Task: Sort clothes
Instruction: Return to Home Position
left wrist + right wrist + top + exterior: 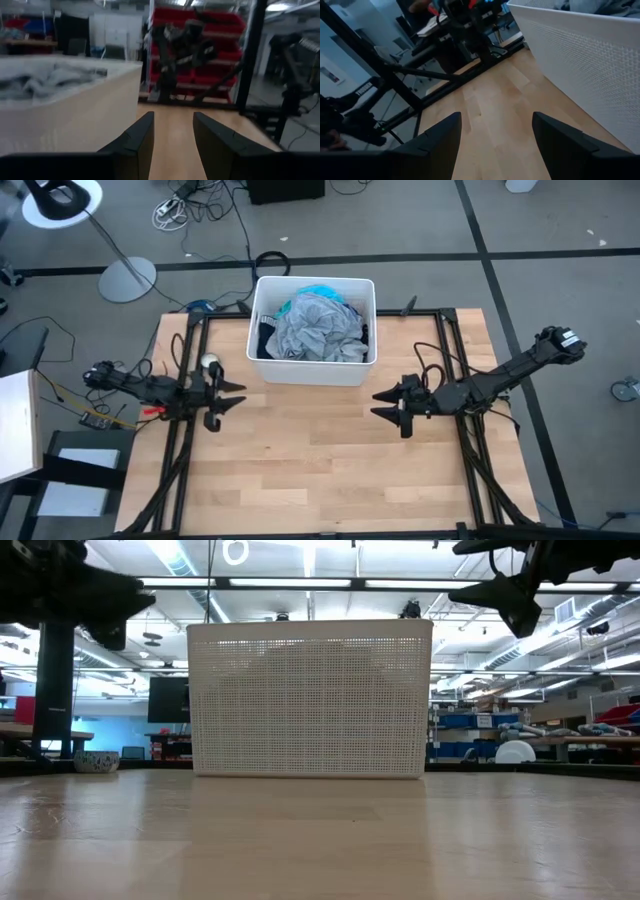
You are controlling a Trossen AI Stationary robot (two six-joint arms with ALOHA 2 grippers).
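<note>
Presently: clothes [318, 330], a grey top uppermost with a turquoise piece behind it, heaped inside the white bin [262, 368] at the far middle of the table [320, 480]. Left gripper [240, 395]: fingers spread, holding nothing, over the wood near the bin's near left corner, apart from the clothes. Right gripper [377, 403]: likewise spread and empty, off the near right corner, facing the left one.
</note>
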